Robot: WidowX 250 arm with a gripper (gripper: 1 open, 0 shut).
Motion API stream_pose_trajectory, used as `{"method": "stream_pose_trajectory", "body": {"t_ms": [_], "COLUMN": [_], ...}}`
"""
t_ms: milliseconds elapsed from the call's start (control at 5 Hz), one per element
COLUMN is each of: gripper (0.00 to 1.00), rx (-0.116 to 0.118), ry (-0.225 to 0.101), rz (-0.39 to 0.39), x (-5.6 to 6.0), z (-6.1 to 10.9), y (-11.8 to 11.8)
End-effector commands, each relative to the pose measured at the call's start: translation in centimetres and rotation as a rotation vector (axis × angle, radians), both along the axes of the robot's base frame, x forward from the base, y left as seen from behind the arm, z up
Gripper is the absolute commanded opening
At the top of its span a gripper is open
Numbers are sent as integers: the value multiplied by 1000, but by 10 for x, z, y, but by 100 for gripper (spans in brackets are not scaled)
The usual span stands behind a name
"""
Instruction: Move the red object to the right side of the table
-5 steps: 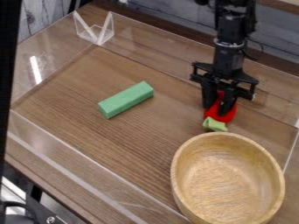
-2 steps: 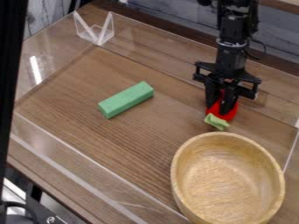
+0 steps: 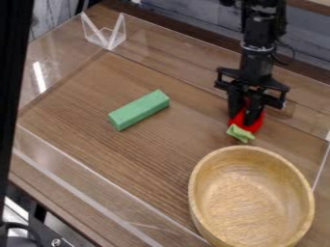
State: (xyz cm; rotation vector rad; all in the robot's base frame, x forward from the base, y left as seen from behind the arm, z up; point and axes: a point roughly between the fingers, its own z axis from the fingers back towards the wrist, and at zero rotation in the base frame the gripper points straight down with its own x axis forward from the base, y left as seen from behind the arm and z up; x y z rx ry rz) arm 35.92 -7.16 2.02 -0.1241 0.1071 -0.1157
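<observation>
Item: red object point(image 3: 244, 126); location, on the table point(image 3: 91, 116) toward its right side, just above the wooden bowl point(image 3: 252, 203), well apart from the green block point(image 3: 138, 109); status, grasped and already shifted a little to the right (the move is nearly done, by my judgement). Item: my gripper point(image 3: 246, 118); pointing straight down; jaws drawn narrow, clamped on the red object's upper part.
</observation>
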Motion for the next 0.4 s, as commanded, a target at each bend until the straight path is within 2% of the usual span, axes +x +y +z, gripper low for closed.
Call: {"method": "stream_pose_trajectory", "body": {"t_ms": [0, 200], "gripper": [0, 100], "rx": [3, 5], "ry": [10, 15], "rz": [-42, -46], "x": [-1, -2], "z": [-10, -11], "y": [-10, -12]}}
